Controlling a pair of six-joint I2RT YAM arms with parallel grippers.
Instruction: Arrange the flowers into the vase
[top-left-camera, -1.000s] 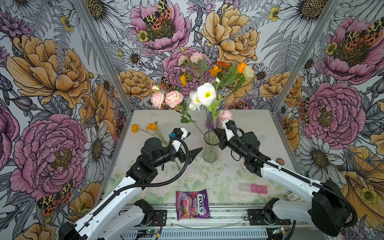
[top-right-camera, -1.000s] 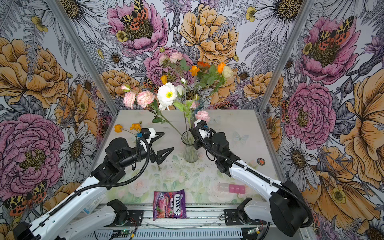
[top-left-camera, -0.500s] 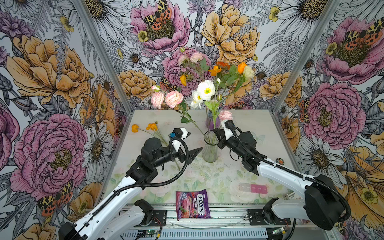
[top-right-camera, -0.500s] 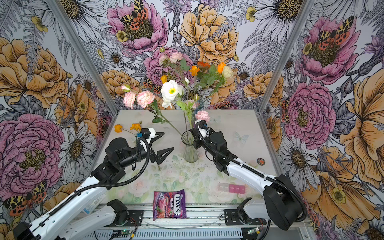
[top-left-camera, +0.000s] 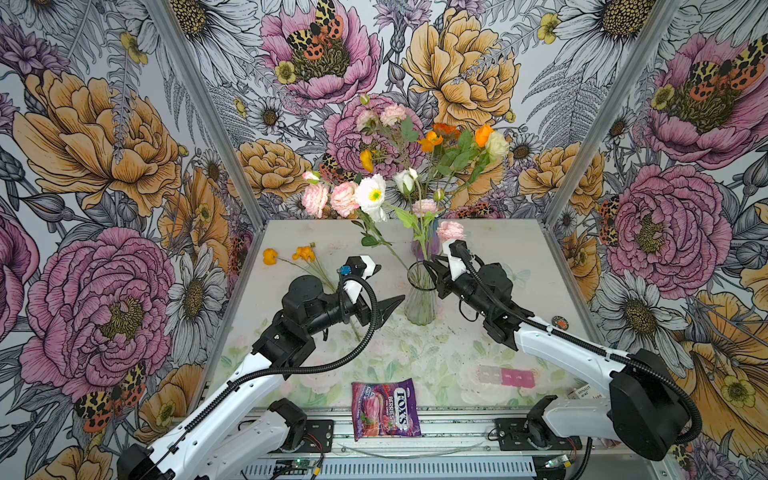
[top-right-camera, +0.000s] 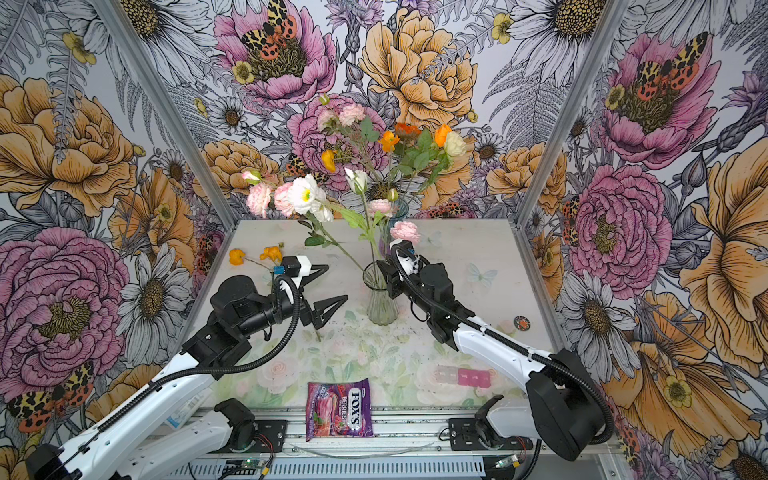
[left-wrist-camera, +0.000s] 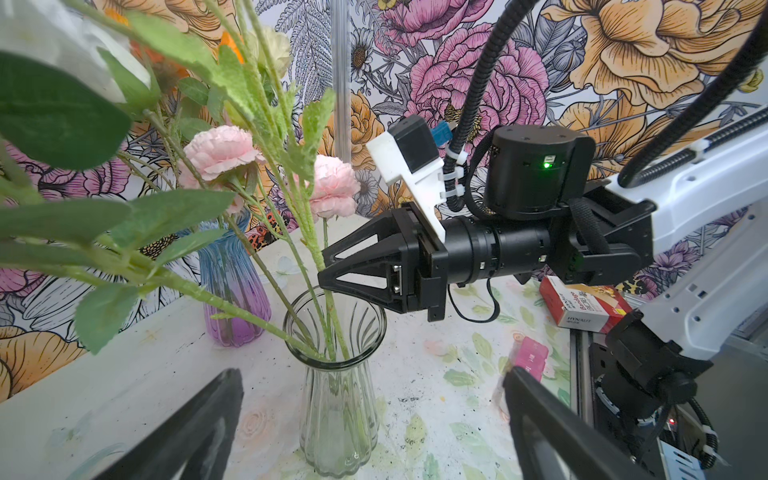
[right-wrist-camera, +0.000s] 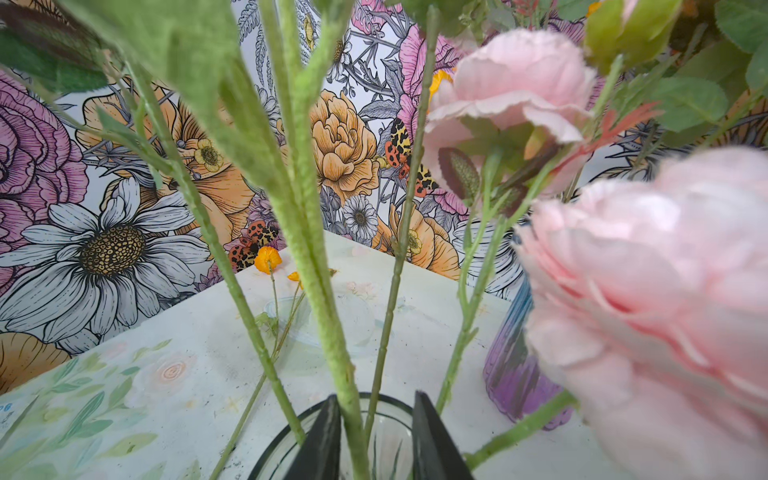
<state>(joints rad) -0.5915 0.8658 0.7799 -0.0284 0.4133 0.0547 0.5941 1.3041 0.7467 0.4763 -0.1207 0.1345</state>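
right hand (right-wrist-camera: 374, 397) sits at the vase (top-left-camera: 420, 305) rim, jaws a little apart, one green stem (right-wrist-camera: 344, 374) between them, not pinched. left hand (top-left-camera: 390, 282) hangs wide open, empty, beside the vase. flowers (top-left-camera: 371, 195) stand in it; two orange poppies (top-left-camera: 304, 253) lie on the surface (top-left-camera: 490, 245).

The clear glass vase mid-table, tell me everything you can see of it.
The clear vase is ribbed glass, pinched at the neck, with a flared rim. It stands upright on the table, holding several green stems that lean outward. The right end effector sits just above the rim, parted around one stem.
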